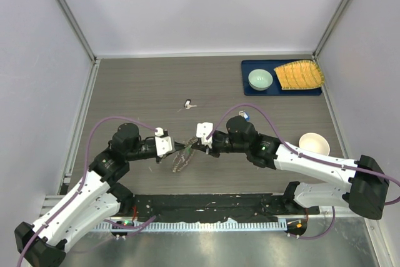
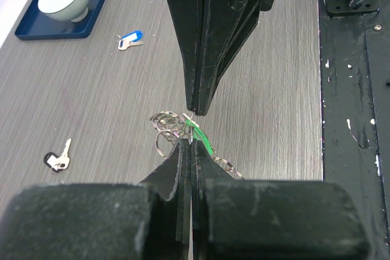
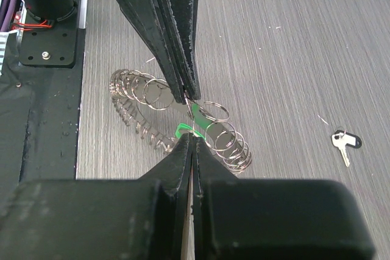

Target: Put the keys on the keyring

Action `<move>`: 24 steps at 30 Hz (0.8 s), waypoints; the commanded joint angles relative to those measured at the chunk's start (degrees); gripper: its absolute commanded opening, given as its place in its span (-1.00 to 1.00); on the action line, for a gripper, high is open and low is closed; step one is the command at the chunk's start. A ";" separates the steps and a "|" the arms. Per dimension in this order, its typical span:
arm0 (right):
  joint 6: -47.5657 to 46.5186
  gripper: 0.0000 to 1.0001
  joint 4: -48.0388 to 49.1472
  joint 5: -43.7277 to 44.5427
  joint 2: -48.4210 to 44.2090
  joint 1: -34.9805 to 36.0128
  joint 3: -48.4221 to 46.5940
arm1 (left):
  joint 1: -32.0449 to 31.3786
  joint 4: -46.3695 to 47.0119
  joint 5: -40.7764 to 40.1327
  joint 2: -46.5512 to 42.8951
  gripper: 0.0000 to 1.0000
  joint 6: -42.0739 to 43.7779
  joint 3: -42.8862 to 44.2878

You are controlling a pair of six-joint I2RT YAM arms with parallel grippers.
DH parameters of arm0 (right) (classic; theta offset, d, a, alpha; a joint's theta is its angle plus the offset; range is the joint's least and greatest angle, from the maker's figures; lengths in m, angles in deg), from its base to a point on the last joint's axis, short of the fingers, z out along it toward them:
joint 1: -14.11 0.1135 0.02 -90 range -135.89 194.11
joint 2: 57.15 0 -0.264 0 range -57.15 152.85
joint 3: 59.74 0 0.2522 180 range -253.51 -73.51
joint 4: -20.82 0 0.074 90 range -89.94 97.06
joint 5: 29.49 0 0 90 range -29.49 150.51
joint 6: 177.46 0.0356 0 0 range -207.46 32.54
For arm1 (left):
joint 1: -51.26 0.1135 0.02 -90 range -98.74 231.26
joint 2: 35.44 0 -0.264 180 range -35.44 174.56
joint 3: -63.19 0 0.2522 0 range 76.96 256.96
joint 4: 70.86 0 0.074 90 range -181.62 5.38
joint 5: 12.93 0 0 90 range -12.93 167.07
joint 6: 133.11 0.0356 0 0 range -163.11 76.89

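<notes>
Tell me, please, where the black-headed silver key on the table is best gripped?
Pinch the silver key with the black plastic head by that head, straight down from above: it lies flat on the grey wood-grain table, the head its widest part.

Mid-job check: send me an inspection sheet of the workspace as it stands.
Surface: grey wood-grain table, no spills seen.
Job's things: bristly grey metal keyring hanging above the table; green-headed key at it; blue-headed key and black-headed key loose, apart.
Clutter: white bowl; blue tray holding green bowl and yellow ribbed item.
End effectors: left end effector and right end effector shut, tips meeting at the green-headed key; which grips it unclear.
Cables: purple cables loop over both arms; no snag seen.
Surroundings: pale enclosure walls; nothing else seen.
</notes>
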 commanded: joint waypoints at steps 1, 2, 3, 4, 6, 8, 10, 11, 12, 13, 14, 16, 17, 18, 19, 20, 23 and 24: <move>-0.52 -0.99 3.22 -1.50 -0.67 0.40 -0.88 | 0.40 4.45 1.23 -0.10 -1.00 -0.73 0.53; -0.52 -0.99 3.31 -1.24 -0.67 0.40 -0.71 | 0.40 4.54 1.14 -0.19 -1.00 -0.65 0.53; -0.43 -0.99 3.31 -0.89 -0.67 0.40 -0.53 | 0.40 4.45 0.62 -0.36 -1.00 -0.65 0.53; -0.43 -0.99 3.31 -0.63 -0.58 0.40 -0.53 | 0.40 4.45 0.35 -0.45 -1.00 -0.73 0.53; -0.43 -0.99 3.05 -0.10 -0.49 0.40 -0.27 | 0.40 4.71 -0.35 -0.98 -1.00 -0.65 0.27; -0.43 -0.99 2.96 0.16 -0.49 0.40 -0.27 | 0.49 4.97 -0.70 -1.24 -1.00 -0.73 0.09; -0.52 -0.98 2.87 0.52 -0.58 0.40 -0.18 | 0.49 5.06 -1.14 -1.51 -1.00 -0.65 0.00; -0.52 -0.99 2.87 0.60 -0.67 0.40 -0.09 | 0.49 5.24 -1.14 -1.59 -1.00 -0.73 0.00; -0.52 -0.99 2.78 0.69 -0.67 0.40 -0.18 | 0.49 5.15 -1.23 -1.59 -1.00 -0.65 -0.08; -0.61 -0.99 2.78 0.61 -0.75 0.32 -0.18 | 0.49 5.24 -1.23 -1.68 -1.00 -0.65 -0.09; -0.52 -0.99 2.78 0.60 -0.76 0.32 -0.18 | 0.49 5.15 -1.23 -1.68 -1.00 -0.73 -0.09; -0.61 -0.98 2.78 0.52 -0.84 0.40 -0.18 | 0.49 5.24 -1.23 -1.59 -1.00 -0.82 0.00; -0.52 -0.99 2.87 0.34 -0.84 0.40 -0.26 | 0.49 5.15 -1.23 -1.68 -1.00 -0.74 -0.08; -0.52 -0.98 2.87 0.25 -0.84 0.40 -0.26 | 0.49 5.33 -1.15 -1.51 -1.00 -0.82 0.00; -0.43 -0.99 2.87 0.08 -0.93 0.40 -0.26 | 0.49 5.24 -1.14 -1.51 -1.00 -0.74 0.00; -0.43 -0.99 3.22 -0.01 -1.02 0.40 -0.18 | 0.57 5.24 -0.97 -1.42 -1.00 -0.82 0.00; -0.17 -0.99 4.01 -0.01 -1.28 0.40 0.26 | 0.57 5.15 -0.18 -0.98 -1.00 -0.82 0.09; -0.25 -0.99 4.10 0.08 -1.20 0.40 0.35 | 0.57 5.15 0.26 -0.89 -1.00 -0.74 0.00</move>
